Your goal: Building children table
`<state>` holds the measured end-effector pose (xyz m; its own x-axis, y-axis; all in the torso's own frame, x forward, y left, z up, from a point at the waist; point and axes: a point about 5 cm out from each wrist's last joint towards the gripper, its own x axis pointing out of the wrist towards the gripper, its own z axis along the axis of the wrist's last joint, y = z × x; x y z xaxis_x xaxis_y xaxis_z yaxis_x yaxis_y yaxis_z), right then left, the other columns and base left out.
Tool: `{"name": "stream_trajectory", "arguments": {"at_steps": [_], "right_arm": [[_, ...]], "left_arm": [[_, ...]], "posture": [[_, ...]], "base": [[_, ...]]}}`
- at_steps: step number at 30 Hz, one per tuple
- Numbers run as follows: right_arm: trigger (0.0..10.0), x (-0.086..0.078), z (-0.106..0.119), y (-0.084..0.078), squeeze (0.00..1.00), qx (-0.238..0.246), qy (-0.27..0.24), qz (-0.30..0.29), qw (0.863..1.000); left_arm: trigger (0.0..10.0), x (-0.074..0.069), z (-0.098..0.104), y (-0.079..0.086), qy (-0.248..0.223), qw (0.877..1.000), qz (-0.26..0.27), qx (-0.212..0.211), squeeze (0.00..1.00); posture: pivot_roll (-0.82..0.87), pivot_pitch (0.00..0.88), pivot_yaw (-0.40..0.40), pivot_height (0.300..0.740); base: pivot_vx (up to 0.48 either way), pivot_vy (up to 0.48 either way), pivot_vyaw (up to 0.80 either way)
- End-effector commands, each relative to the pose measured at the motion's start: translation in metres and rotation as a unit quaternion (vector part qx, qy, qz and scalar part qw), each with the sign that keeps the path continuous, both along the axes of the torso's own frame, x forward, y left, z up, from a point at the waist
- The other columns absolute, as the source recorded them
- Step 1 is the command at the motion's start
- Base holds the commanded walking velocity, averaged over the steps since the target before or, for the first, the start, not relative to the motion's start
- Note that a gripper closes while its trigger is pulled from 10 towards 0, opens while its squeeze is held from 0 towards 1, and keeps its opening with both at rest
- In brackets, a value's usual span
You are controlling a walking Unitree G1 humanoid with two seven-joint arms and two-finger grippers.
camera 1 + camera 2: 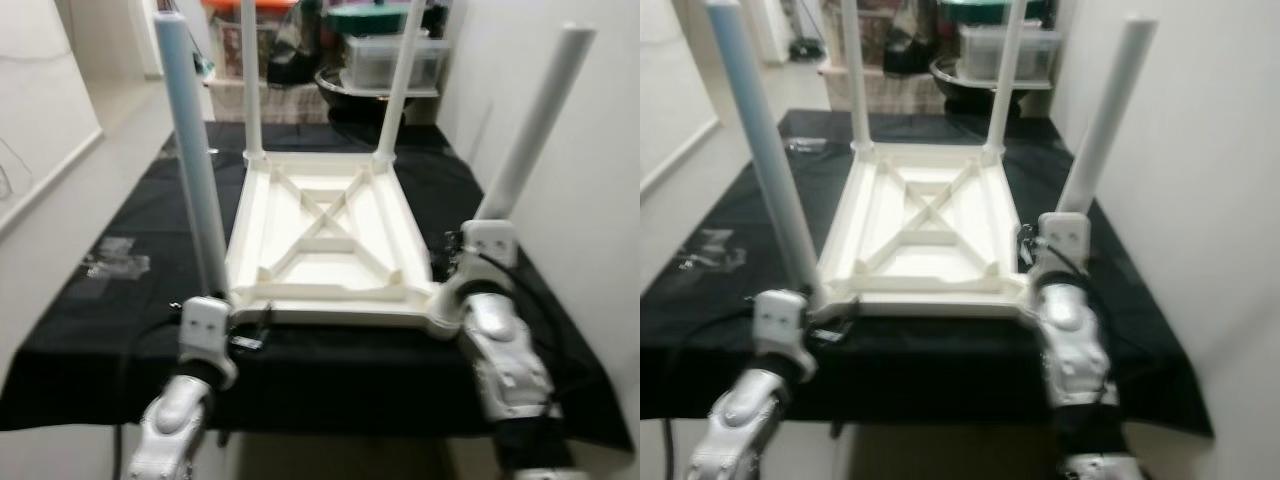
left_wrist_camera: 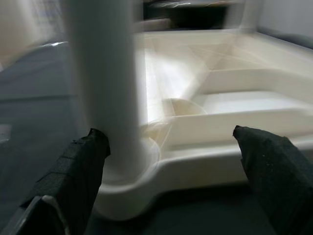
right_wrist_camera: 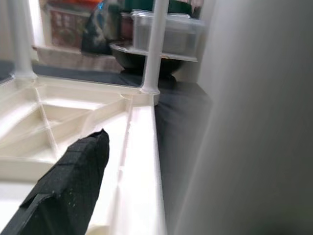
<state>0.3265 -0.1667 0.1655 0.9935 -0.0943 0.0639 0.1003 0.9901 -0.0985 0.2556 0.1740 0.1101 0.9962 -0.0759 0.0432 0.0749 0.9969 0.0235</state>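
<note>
A white children's table (image 1: pixel 330 295) lies upside down on a black cloth. Two far legs (image 1: pixel 250 80) (image 1: pixel 400 80) stand upright in their corners. A pale leg (image 1: pixel 195 150) stands upright in the near left corner socket (image 2: pixel 124 188). My left gripper (image 2: pixel 171 166) is open around that corner, one finger (image 2: pixel 80 166) beside the leg's base. Another white leg (image 1: pixel 540 120) leans outward from the near right corner. My right gripper (image 3: pixel 166 156) is at that corner, open; one finger (image 3: pixel 73 181) shows over the table's inside, and the leg hides the other.
The black cloth (image 1: pixel 100 330) covers a raised table top between a white wall (image 1: pixel 600 200) on the right and open floor on the left. A clear wrapper (image 1: pixel 115 258) lies on the cloth at left. Bins (image 1: pixel 395 60) and a dark bowl (image 1: pixel 350 90) stand behind the table.
</note>
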Motion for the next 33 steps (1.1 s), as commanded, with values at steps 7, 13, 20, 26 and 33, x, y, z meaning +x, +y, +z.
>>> {"name": "stream_trajectory", "arguments": {"at_steps": [7, 13, 20, 26, 33], "right_arm": [[10.0, 0.001, -0.002, -0.012, 0.0, 0.001, 0.011, -0.012, 1.0], [10.0, 0.003, 0.002, -0.013, 0.0, -0.001, 0.01, -0.013, 1.0], [10.0, 0.006, 0.05, -0.007, 0.0, -0.003, -0.074, 0.036, 0.997], [10.0, 0.005, 0.089, -0.003, 0.0, -0.022, -0.132, 0.065, 0.989], [10.0, 0.007, 0.131, -0.017, 0.0, 0.015, -0.179, 0.069, 0.981]], "left_arm": [[10.0, 0.002, 0.003, -0.015, -0.008, 1.0, -0.024, -0.015, 0.0], [10.0, 0.002, 0.003, -0.016, -0.01, 0.999, -0.029, -0.014, 0.0], [10.0, 0.001, 0.002, -0.021, -0.007, 0.999, -0.043, -0.01, 0.0], [10.0, 0.002, 0.0, -0.023, -0.003, 0.999, -0.048, -0.01, 0.0], [10.0, 0.003, -0.003, -0.026, 0.001, 0.999, -0.051, -0.01, 0.0]], "posture": [[-0.01, 0.0, -0.09, 0.74], [-0.01, 0.0, -0.093, 0.74], [-0.01, 0.0, -0.09, 0.74], [-0.02, 0.0, -0.09, 0.74], [-0.02, 0.0, -0.094, 0.74]], "base": [[0.148, 0.0, 0.0], [0.0, 0.0, 0.0], [0.0, 0.0, 0.0], [0.0, 0.0, 0.0], [0.0, 0.0, 0.0]]}}
